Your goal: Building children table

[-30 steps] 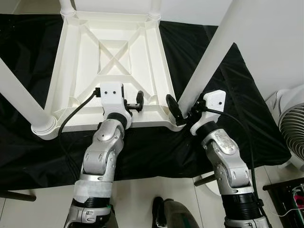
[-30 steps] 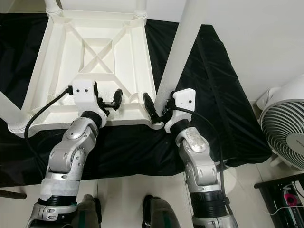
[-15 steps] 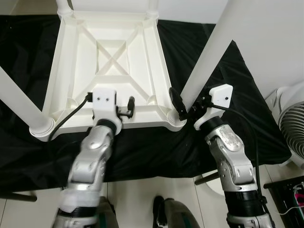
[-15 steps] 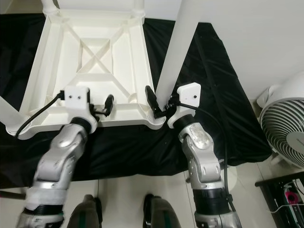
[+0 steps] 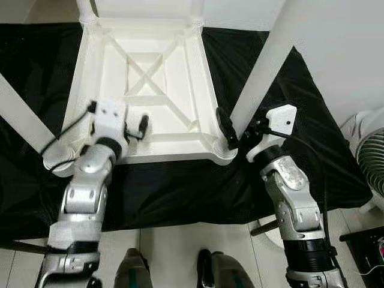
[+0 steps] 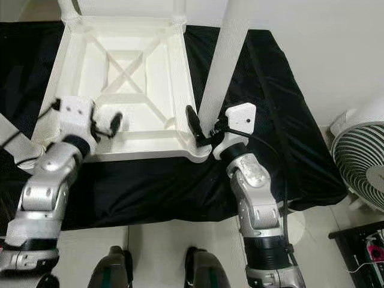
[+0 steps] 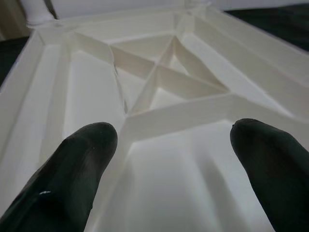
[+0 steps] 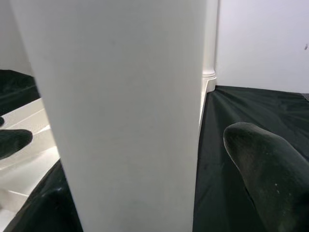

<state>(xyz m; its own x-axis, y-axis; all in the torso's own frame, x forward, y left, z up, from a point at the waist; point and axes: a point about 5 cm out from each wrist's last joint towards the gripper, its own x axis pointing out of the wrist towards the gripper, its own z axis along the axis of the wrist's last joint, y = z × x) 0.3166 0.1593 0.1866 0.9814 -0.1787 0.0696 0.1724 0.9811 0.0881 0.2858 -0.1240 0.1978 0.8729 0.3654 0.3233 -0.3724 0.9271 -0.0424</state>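
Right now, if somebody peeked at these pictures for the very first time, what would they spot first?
First comes the big white plastic table top, lying upside down on a black cloth, its crossed ribs facing up. Next, the tall white round leg standing at its near right corner, with the right gripper straddling its base. The left gripper hovers open over the table's near left part.

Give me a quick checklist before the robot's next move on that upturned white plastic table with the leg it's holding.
1. Right gripper around the white round table leg: ok, fingers either side.
2. Leg seated in the near right corner socket: cannot tell.
3. Left gripper free: ok, open above the upturned white plastic table.
4. Near left leg fitted: ok.
5. Black cloth under table: ok.
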